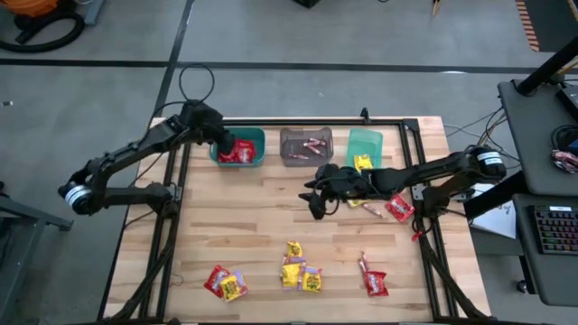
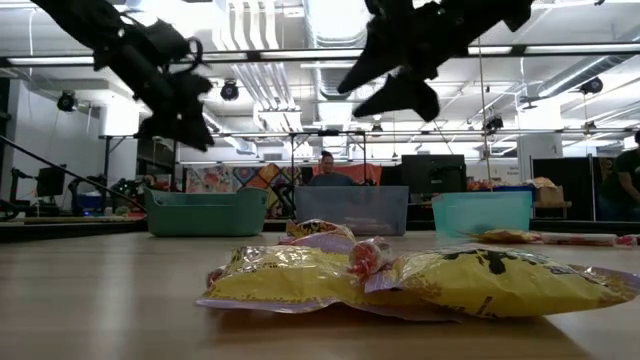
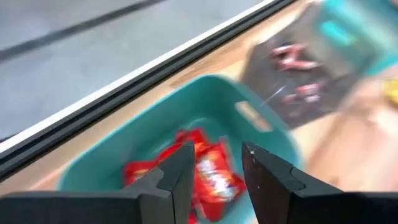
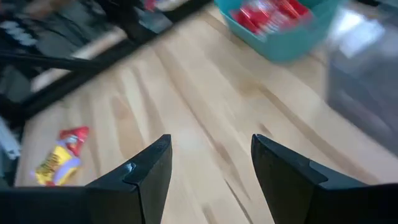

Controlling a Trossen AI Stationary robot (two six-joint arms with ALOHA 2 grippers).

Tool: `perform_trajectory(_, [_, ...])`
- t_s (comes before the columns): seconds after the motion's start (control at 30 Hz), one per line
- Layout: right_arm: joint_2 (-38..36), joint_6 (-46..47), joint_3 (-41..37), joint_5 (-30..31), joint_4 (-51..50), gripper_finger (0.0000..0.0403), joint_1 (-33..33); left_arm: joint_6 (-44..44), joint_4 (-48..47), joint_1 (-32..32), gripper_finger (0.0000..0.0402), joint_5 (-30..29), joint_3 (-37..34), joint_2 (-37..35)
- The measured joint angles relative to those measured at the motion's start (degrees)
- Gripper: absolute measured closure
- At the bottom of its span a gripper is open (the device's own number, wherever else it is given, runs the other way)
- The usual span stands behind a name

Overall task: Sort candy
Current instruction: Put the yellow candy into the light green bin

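Shiny red and yellow candy packets lie scattered on the wooden table; more red ones fill the teal bin. The left claw hangs over that bin, fingers parted, empty. The right claw hovers mid-table, half open.

- Teal bin, grey bin and green bin stand in a row along the table's far edge.
- Wooden table with black frame rail.
- Keyboard on a side desk to the right.
- Person seated beyond the table.
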Motion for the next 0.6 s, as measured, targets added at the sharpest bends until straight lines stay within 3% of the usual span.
perform_trajectory(0.2, [0.4, 8.9, 3.2, -0.1, -21.1, 0.0202, -0.7, -4.7, 6.0, -12.6, 0.0286, -1.2, -4.5, -8.7])
perform_trajectory(0.4, [3.2, 19.4, 4.0, 0.0, -40.3, 0.0208, -0.9, -8.3, 12.9, -29.1, 0.0286, -14.7, -9.0, -15.2])
perform_trajectory(0.6, [6.2, 22.7, 3.9, 0.0, -47.9, 0.0209, -1.6, -8.6, 19.4, -42.6, 0.0286, -25.6, -12.3, -17.0])
